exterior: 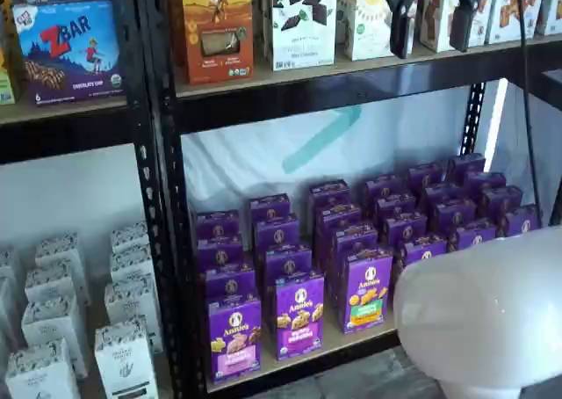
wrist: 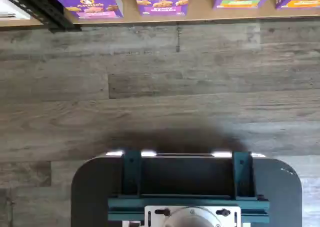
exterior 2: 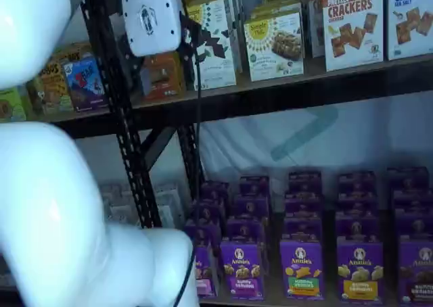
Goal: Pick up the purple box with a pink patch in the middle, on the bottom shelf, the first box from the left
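The purple box [exterior: 234, 337] with a pink panel stands upright at the front of the bottom shelf [exterior: 347, 344], nearest the black upright. It also shows in the wrist view [wrist: 90, 6] on the tan board [wrist: 201, 4], and in a shelf view [exterior 2: 203, 274], partly hidden by my arm. Beside it stand the same boxes with a purple panel [exterior: 299, 315] and a green panel [exterior: 366, 289]. My gripper [exterior: 432, 25] hangs high up in front of the upper shelf, far above the purple box, fingers apart and empty. Its white body [exterior 2: 150, 16] shows too.
Rows of purple boxes fill the bottom shelf behind the front ones. A black perforated upright [exterior: 162, 197] bounds the shelf, with white boxes [exterior: 53, 329] beyond it. The upper shelf's dark beam [exterior: 351, 87] carries snack boxes. My white arm [exterior: 483, 320] blocks the foreground. A dark mount [wrist: 185, 192] sits over wood flooring [wrist: 160, 87].
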